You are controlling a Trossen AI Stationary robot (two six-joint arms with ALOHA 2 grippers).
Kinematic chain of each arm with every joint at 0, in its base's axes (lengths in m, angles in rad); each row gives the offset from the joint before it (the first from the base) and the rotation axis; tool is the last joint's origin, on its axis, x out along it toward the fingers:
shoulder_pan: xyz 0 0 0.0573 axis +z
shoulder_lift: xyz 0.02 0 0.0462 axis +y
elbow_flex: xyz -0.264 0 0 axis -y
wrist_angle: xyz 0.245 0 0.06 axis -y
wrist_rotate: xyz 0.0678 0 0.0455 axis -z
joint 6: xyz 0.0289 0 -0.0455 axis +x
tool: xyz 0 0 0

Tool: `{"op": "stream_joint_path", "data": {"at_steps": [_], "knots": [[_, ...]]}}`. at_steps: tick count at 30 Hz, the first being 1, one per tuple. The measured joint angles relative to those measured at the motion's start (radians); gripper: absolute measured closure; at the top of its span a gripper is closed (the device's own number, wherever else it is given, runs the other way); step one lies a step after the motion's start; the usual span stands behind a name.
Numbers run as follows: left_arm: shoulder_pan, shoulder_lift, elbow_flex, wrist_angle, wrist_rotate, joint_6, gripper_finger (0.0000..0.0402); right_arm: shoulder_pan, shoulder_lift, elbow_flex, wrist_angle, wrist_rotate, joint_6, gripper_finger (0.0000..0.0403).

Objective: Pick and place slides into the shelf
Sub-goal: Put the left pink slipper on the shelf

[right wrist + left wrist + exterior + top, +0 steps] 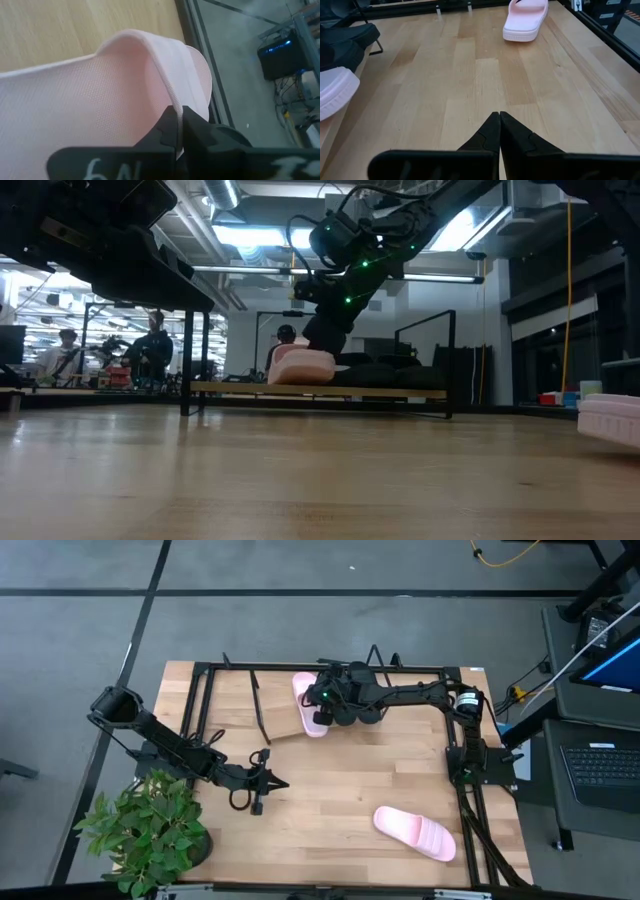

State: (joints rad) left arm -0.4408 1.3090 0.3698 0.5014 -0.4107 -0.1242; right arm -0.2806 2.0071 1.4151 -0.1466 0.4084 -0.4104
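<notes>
Wooden table [330,790] bears a pale pink slide [415,833].

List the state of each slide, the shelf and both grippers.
Held pink slide: gripped by its strap, at the shelf.
Other pink slide: flat on the table, untouched.
Black slides: on the shelf.
Shelf: slanted, partly filled.
Right gripper: shut on the strap.
Left gripper: shut, empty.
</notes>
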Motion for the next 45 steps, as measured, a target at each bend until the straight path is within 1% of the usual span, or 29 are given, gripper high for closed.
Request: {"op": "stream_joint_path", "data": {"at_steps": [3, 9, 14, 18, 27, 35, 45], "knots": [[0.0, 0.0, 0.0, 0.0, 0.0, 0.0, 0.0401, 0.0, 0.0, 0.0, -0.01, -0.001, -0.037, 0.0386], [0.0, 0.0, 0.0, 0.0, 0.0, 0.0, 0.0401, 0.0, 0.0, 0.0, -0.014, 0.0, -0.041, 0.0389], [0.0, 0.0, 0.0, 0.0, 0.0, 0.0, 0.0401, 0.0, 0.0, 0.0, -0.015, 0.0, -0.043, 0.0371], [0.0, 0.0, 0.0, 0.0, 0.0, 0.0, 0.0401, 0.0, 0.0, 0.0, -0.016, 0.0, -0.043, 0.0365], [0.0, 0.0, 0.0, 0.0, 0.0, 0.0, 0.0401, 0.0, 0.0, 0.0, -0.015, -0.001, -0.047, 0.0362], [0.0, 0.0, 0.0, 0.0, 0.0, 0.0, 0.0401, 0.004, 0.001, 0.0, -0.017, 0.0, -0.146, 0.0361], [0.0, 0.0, 0.0, 0.0, 0.0, 0.0, 0.0401, 0.011, 0.002, 0.0, -0.018, 0.003, -0.152, 0.0358]]}}
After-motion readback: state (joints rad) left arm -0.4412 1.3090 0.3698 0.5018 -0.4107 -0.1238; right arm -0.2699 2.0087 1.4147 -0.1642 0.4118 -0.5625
